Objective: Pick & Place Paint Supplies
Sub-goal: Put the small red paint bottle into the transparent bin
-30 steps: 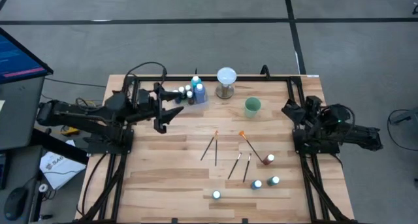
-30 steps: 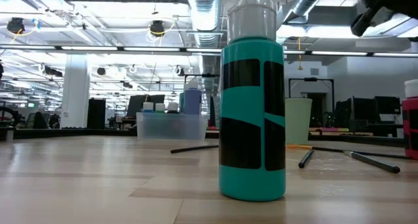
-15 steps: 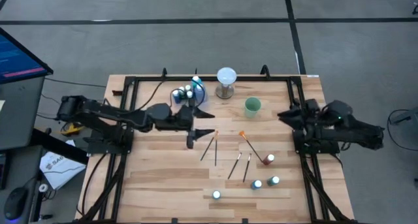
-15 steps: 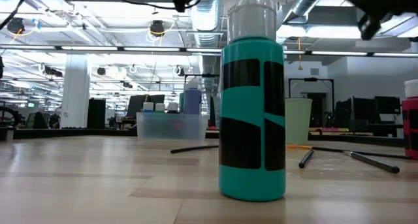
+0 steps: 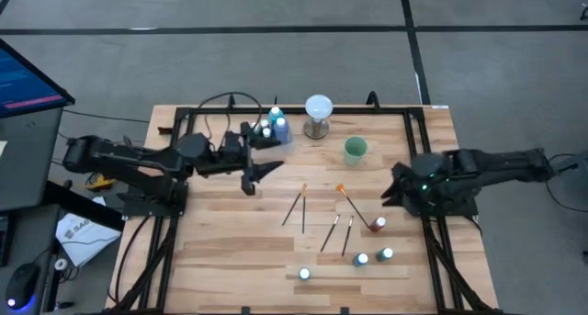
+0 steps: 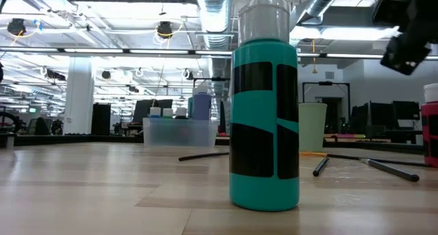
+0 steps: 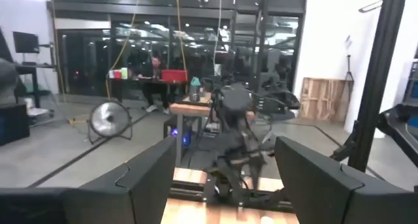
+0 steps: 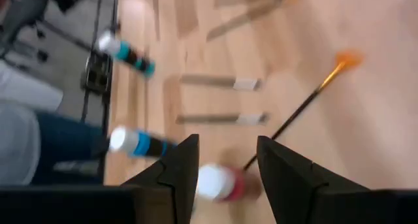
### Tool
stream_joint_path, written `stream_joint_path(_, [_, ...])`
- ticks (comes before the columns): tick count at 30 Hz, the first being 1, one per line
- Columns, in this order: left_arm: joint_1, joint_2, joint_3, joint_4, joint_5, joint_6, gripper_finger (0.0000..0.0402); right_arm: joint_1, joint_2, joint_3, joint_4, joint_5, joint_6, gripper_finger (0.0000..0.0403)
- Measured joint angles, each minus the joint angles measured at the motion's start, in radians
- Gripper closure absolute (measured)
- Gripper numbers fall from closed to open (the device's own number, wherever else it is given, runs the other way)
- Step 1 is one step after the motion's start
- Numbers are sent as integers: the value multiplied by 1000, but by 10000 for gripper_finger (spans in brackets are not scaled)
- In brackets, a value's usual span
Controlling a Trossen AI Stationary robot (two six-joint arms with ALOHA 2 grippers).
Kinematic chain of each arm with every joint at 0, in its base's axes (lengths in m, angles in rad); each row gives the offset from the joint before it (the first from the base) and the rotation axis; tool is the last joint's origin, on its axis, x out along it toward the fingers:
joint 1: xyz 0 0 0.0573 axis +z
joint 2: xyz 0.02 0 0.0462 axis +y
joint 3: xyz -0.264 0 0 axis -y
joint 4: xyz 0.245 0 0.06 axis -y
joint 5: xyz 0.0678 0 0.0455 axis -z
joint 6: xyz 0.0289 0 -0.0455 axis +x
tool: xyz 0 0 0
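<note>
A red paint bottle with a white cap lies on the table right of centre; in the right wrist view the red bottle shows between and beyond my fingers. My right gripper hovers open above it, a little toward the far edge, touching nothing. Three teal bottles stand near the front edge. Several brushes lie flat mid-table, one orange-tipped. My left gripper hangs open left of centre, with nothing between its fingers.
At the far edge stands a clear bin holding several bottles. Beside it are a white globe on a metal base and a green cup. One teal bottle stands close to the low camera.
My right gripper has swung from the table's right edge toward the centre and the near edge, coming over the red bottle. My left gripper went out toward the brushes, then drew back toward the left and far side. The bottles and brushes lie as before.
</note>
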Motion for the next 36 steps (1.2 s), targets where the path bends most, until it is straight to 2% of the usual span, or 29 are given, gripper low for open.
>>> stream_joint_path(5, [0, -46, 0, -55, -31, 3, 144, 136, 102, 0, -8, -6, 138, 261])
stream_joint_path(9, [0, -50, 0, -60, -35, 32, 144, 220, 115, 1, -55, 35, 256, 269])
stream_joint_path(14, [0, -49, 0, -69, -36, 33, 144, 323, 115, 1, -173, 95, 516, 274])
stream_joint_path(19, [0, -49, 0, -70, -38, 34, 144, 414, 173, 1, -196, 182, 756, 277])
stream_joint_path(23, [0, -49, 0, -71, -47, 34, 144, 476, 244, 1, -196, 192, 916, 289])
stream_joint_path(29, [0, -49, 0, -71, -48, 34, 144, 618, 352, 1, -137, 160, 950, 299])
stream_joint_path(36, [0, -49, 0, -75, -48, 34, 144, 804, 414, 1, 14, 161, 1068, 264])
